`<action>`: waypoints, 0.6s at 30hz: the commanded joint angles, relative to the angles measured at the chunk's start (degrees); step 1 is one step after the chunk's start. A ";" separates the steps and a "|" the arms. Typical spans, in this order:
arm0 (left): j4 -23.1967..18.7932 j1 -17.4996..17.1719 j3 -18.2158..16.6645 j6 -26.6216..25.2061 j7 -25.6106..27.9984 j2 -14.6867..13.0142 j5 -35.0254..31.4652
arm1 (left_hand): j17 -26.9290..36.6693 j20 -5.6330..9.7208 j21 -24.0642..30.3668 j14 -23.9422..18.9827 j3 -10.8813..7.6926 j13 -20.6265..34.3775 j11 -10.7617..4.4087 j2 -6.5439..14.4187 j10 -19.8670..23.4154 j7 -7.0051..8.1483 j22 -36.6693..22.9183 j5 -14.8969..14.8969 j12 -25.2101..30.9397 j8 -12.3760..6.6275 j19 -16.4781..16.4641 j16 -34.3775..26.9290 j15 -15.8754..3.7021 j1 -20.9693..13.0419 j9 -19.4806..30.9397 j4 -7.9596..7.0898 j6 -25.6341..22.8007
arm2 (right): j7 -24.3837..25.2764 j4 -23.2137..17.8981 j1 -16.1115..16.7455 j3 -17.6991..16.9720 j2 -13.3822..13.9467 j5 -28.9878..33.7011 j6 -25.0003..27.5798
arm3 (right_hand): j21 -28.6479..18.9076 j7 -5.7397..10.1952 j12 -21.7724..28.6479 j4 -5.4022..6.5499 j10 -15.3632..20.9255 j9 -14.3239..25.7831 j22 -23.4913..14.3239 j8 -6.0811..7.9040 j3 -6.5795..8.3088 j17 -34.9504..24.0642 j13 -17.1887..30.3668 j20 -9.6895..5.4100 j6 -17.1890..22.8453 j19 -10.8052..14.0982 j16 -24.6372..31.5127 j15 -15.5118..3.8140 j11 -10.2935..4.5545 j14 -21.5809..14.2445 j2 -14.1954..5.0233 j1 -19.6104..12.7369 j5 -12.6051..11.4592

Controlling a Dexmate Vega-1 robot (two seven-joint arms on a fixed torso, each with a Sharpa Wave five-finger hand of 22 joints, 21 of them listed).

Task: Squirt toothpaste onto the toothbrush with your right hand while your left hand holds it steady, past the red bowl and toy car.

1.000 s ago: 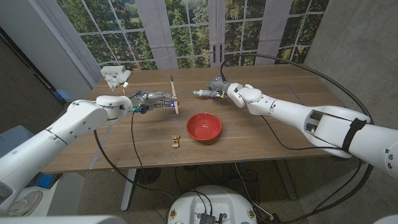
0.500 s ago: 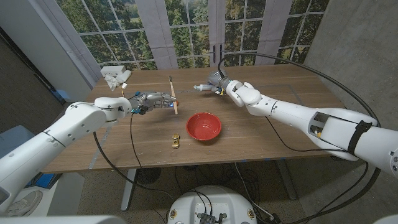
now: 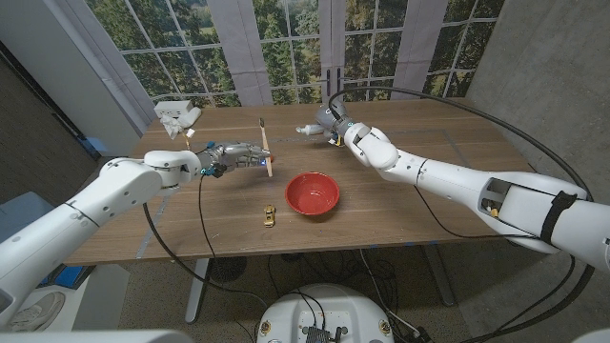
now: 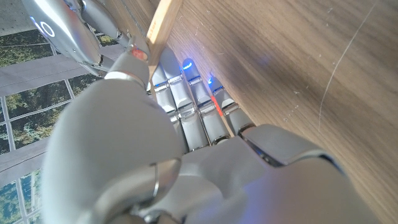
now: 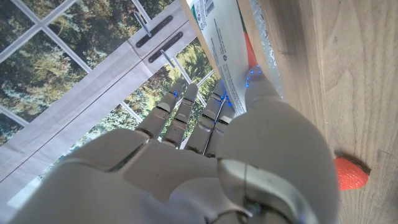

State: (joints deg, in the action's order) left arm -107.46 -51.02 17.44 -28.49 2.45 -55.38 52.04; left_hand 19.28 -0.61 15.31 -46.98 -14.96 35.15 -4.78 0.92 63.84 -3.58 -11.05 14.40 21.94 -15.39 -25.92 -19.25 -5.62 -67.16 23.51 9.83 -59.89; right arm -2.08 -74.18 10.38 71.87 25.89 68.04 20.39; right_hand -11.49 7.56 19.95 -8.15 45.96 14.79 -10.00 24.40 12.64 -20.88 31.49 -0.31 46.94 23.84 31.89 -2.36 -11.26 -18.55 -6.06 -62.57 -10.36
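Two hands work beyond the bowl; left hand grips the toothbrush, right hand holds the toothpaste. Risk: nozzle apart from bristles; paste could hit the bench.

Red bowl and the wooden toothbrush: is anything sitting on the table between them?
No. In the head view, only bare wooden table lies between the red bowl and the toothbrush. The toy car sits nearer, beside the bowl.

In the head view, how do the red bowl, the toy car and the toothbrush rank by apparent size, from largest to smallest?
1. red bowl, the widest.
2. toothbrush, about as long but very thin; it lies farther away, so the ranking is uncertain.
3. toy car, clearly the smallest.
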 commanded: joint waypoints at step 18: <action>7.61 12.04 7.42 -8.47 -4.85 4.69 -2.60 | 0.30 -0.86 1.26 -1.14 -0.45 0.41 -3.07 6.18 4.44 -0.80 -0.16 0.43 -0.09 0.15 -1.90 0.05 -7.90 -6.61 0.58 0.09 -0.90 | -5.82 -7.68 2.80 -2.65 1.44 16.75 2.99 | -0.47 0.25 0.66 0.20 0.16 0.39 -0.18 0.56 -0.29 -0.32 1.05 0.12 -0.24 0.36 0.17 -9.51 -0.13 -0.54 -0.25 0.60 0.18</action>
State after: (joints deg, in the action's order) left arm -103.05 -43.40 22.22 -34.53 -0.16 -52.67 50.67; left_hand 19.42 -1.41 16.19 -47.51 -14.93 35.27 -4.27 0.92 64.35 -4.01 -11.04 14.28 21.66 -15.03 -27.18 -19.25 -5.74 -67.17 23.82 9.83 -60.31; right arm -5.82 -79.32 12.14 70.36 26.97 79.10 22.81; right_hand -11.49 7.78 20.35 -7.97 45.96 15.08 -10.00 24.60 12.47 -21.14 32.29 -0.31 46.72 23.84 31.89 -2.36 -11.26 -18.54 -6.06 -62.56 -10.36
